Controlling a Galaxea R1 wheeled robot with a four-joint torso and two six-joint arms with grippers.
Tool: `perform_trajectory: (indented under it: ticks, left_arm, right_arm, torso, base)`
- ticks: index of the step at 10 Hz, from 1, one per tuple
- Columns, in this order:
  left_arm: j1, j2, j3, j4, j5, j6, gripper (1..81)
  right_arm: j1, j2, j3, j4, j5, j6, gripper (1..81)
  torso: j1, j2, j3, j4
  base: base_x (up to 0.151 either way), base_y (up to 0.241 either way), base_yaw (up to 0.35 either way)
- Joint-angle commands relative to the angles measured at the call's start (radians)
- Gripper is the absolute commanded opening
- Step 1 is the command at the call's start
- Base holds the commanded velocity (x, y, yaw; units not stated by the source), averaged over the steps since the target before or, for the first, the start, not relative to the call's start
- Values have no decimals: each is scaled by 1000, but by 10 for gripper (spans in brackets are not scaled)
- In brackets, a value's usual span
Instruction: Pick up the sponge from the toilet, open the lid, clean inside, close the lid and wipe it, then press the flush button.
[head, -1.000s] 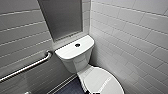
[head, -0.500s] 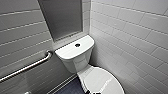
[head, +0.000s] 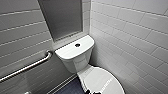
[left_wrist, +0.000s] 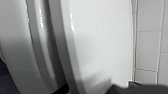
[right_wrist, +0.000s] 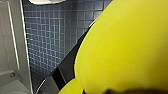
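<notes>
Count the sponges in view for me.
1. The yellow sponge shows large and close in the right wrist view, over the blue tiled floor. More could be hidden outside the pictures.

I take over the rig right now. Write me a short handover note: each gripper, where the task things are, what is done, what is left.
Right gripper: jaws shut on the sponge, above the blue floor tiles.
Left gripper: close to the lid, by its edge; jaws open.
Toilet: lid down; the flush button on the tank top, nothing near it.
Done: sponge picked up.
Left: with the lid down, I cannot tell whether the inside was cleaned; check that before wiping and flushing.
</notes>
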Motion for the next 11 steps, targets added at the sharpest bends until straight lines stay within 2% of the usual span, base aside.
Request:
perform_trajectory:
  ticks: [1,2,6,11]
  left_arm:
    - [-102,16,87,-9,128,3,811]
    - [-108,-3,138,-4,127,3,811]
    - [-114,-25,188,-9,125,3,811]
    - [-124,-19,176,-15,122,-8,811]
  right_arm:
    - [10,-12,16,-31,-47,0,10]
    - [10,-11,15,-31,-47,0,10]
    - [10,-5,10,-33,-47,-1,10]
    - [13,4,1,-33,-47,-1,10]
  torso:
    - [0,0,0,0]
    - [0,0,0,0]
    - [0,0,0,0]
    - [2,1,-1,0]
  base:
    - [0,0,0]
    - [0,0,0]
    - [0,0,0]
    - [0,0,0]
